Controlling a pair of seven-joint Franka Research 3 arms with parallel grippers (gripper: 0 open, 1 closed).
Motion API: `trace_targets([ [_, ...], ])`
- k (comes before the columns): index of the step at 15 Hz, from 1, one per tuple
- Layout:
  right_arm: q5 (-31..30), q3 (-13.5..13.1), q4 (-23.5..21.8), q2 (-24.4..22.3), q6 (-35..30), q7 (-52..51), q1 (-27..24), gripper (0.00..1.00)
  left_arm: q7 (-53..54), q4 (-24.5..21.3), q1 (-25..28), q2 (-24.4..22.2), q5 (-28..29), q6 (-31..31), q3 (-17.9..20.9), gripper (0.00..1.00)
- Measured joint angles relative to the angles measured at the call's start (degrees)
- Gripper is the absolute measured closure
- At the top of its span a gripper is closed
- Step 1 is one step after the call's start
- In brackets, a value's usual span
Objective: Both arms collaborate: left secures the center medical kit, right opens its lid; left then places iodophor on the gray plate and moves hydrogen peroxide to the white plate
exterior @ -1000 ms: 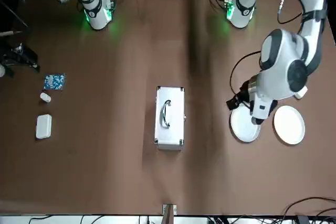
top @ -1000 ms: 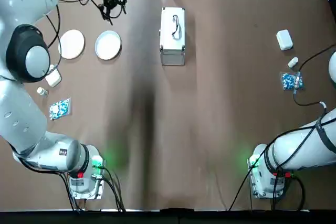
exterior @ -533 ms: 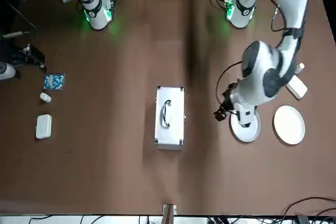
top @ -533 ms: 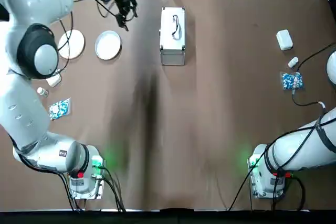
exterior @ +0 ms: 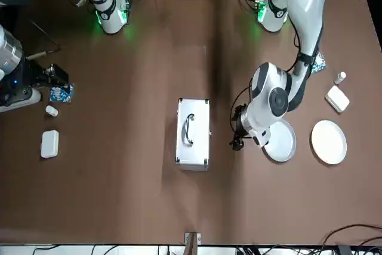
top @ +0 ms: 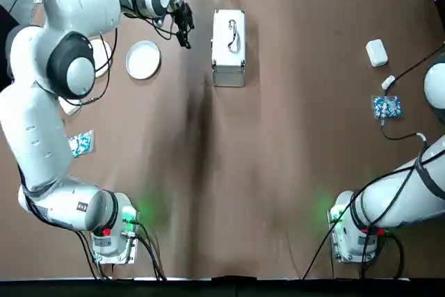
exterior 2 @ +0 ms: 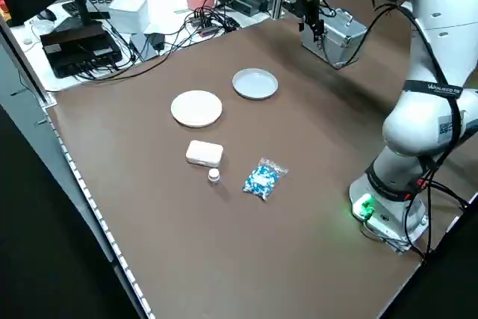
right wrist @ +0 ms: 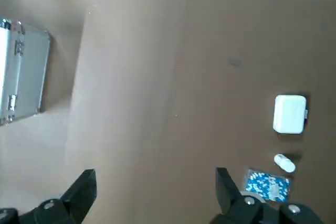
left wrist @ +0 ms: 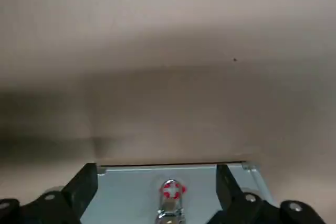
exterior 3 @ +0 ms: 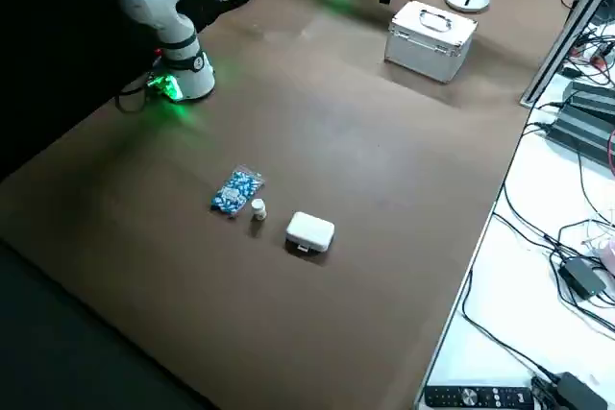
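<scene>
The medical kit [top: 229, 46] stands at the table's far centre, a white box with metal edges. Its lid [exterior: 192, 129] lies shut, the curved grey handle on top. My left gripper [top: 185, 29] hovers just left of the kit. In the left wrist view its fingers [left wrist: 86, 182] stand open on either side of the kit's red-cross latch [left wrist: 170, 189]. My right gripper [exterior: 57, 76] is open far off at the right side. The gray plate [top: 143, 59] and the white plate [exterior 2: 196, 107] lie left of the kit. The iodophor and the hydrogen peroxide are out of view.
At the left lie a small white case [exterior 2: 204, 153], a vial [exterior 2: 214, 175] and a blue packet [exterior 2: 261, 179]. A matching case [exterior 3: 309, 232], vial [exterior 3: 258, 208] and packet [exterior 3: 233, 191] lie at the right. Cables and gear sit beyond the far edge.
My left gripper has swung rightward from above the plates to the kit's left side. My right arm has come farther in over the right side of the table.
</scene>
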Motion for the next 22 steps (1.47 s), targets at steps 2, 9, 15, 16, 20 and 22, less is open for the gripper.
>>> trace_targets([
  [2, 0.0, 0.0, 0.0, 0.3, 0.3, 1.3, 0.9, 0.0, -3.7, 2.0, -0.4, 2.3, 0.0, 0.4, -0.1, 0.0],
  [9, 0.0, 0.1, -0.2, 3.5, 0.8, 1.8, 4.3, 0.0, -10.7, 7.6, -4.2, 8.6, 0.0, 0.6, -0.3, 0.0],
  [15, 0.2, 0.1, -0.3, 5.6, 6.9, 8.9, 8.8, 0.0, -11.2, 8.0, -5.4, 8.6, 0.0, 0.9, -0.3, 0.01],
  [16, 0.5, 0.2, -0.3, 6.1, 7.1, 10.5, 9.7, 0.0, -11.2, 8.0, -5.5, 8.6, 0.0, 0.9, -0.3, 0.01],
  [20, 6.3, 0.2, -0.4, 9.3, 8.4, 15.4, 13.7, 0.0, -11.2, 8.0, -6.6, 8.6, 0.0, 0.9, -0.3, 0.04],
  [22, 12.2, 0.2, -0.5, 11.4, 12.0, 16.0, 14.8, 0.0, -11.2, 8.0, -6.9, 8.6, 0.0, 0.9, -0.3, 0.08],
])
